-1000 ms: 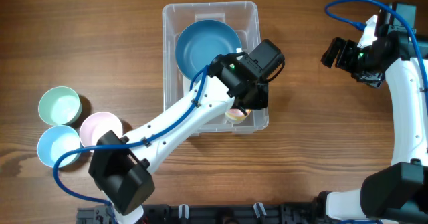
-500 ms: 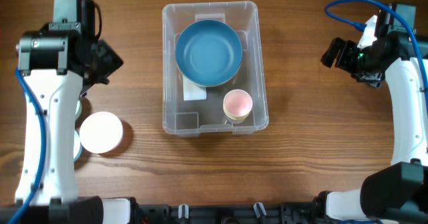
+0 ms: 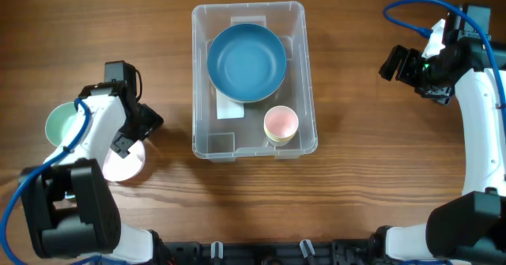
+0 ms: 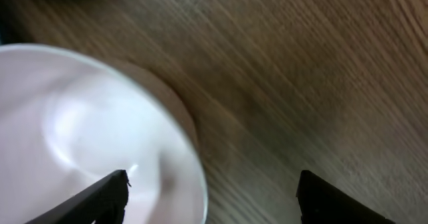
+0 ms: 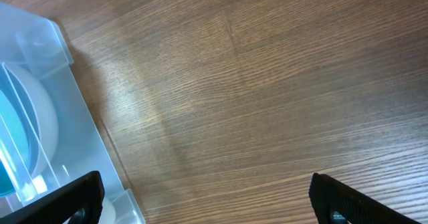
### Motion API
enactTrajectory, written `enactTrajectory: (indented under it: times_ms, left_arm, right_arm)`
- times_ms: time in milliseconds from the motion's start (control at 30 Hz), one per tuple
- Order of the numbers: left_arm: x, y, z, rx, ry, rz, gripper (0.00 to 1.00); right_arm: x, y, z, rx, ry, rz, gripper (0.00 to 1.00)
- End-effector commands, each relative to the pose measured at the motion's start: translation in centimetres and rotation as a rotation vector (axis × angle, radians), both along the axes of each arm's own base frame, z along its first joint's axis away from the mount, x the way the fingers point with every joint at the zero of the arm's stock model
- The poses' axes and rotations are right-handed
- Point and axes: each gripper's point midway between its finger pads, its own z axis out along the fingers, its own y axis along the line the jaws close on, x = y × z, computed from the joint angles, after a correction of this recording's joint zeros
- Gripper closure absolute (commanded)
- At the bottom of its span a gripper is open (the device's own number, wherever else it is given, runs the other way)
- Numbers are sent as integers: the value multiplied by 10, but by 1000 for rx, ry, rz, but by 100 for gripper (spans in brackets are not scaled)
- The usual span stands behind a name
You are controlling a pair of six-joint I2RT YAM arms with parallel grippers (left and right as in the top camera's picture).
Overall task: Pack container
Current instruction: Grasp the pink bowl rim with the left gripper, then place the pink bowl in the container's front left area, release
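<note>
Left of the worktop [image 3: 379,178], a green bowl [image 3: 59,124] and a pale pink bowl [image 3: 125,162] remain unpacked; the left pincer [image 4: 212,194] is spread over the pink rim. The centre container [image 3: 194,83] holds a blue bowl [image 3: 247,62] and a pink cup [image 3: 281,123]. The right pincer [image 5: 207,200] hangs spread and empty.

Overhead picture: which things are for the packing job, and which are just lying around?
For the job:
- container
- blue bowl and pink cup, already inside it
- pink bowl and green bowl, on the left, probably waiting to go in

Just there:
- wooden table
- blue cable at the top right
</note>
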Motion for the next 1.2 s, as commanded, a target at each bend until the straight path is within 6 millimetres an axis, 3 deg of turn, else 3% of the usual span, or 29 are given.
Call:
enactTrajectory:
  times_ms: [0, 33, 67, 100, 167, 300, 367, 467, 533, 567, 600, 667, 767, 800, 867, 1000, 1033, 1167]
  left_arm:
    - [-1, 1, -10, -7, 23, 3, 38]
    - [-1, 1, -10, -7, 24, 4, 48]
    - [-1, 1, -10, -7, 24, 4, 63]
    - [-1, 0, -10, -7, 25, 4, 88]
    - [-4, 0, -10, -9, 35, 4, 96]
    - [-2, -3, -8, -24, 29, 2, 96]
    - [6, -9, 7, -53, 15, -7, 96]
    - [29, -42, 82, -72, -67, -158, 96]
    - [44, -73, 140, -64, -176, -262, 96]
    - [47, -98, 174, -72, -237, -336, 96]
    - [45, -117, 192, -81, -270, -387, 96]
    - [37, -178, 219, -126, -343, -506, 96]
    - [23, -240, 217, -185, -367, -593, 96]
    - [17, -266, 208, -188, -357, -651, 96]
    - [12, -282, 193, -170, -314, -696, 96]
    - [11, -291, 142, -116, -157, -715, 96]
    - [17, -287, 119, -90, -92, -698, 96]
    - [28, -276, 88, -61, -13, -656, 96]
  right_arm:
    - [-1, -1, -5, -9, 16, 7, 1]
    - [-1, -1, -5, -9, 16, 7, 0]
    - [-1, -1, -5, -10, 16, 9, 0]
    - [-1, -1, -5, -10, 16, 11, 1]
    - [-1, -1, -5, -10, 16, 11, 0]
    - [-1, -1, -5, -10, 16, 11, 0]
    - [-1, -1, -5, -10, 16, 10, 0]
    - [0, -1, -5, -11, 11, 10, 0]
    - [0, -1, -5, -11, 11, 11, 0]
    - [0, -1, -5, -11, 11, 11, 0]
    - [0, -1, -5, -11, 11, 11, 0]
    - [0, -1, -5, -11, 11, 10, 0]
    - [0, -1, -5, -11, 11, 10, 0]
    - [0, -1, -5, -10, 11, 11, 0]
    - [0, -1, -5, -10, 11, 11, 0]
    - [0, -1, -5, -10, 12, 11, 0]
    - [-1, -1, -5, -10, 15, 11, 1]
    - [-1, -1, -5, -10, 15, 11, 0]
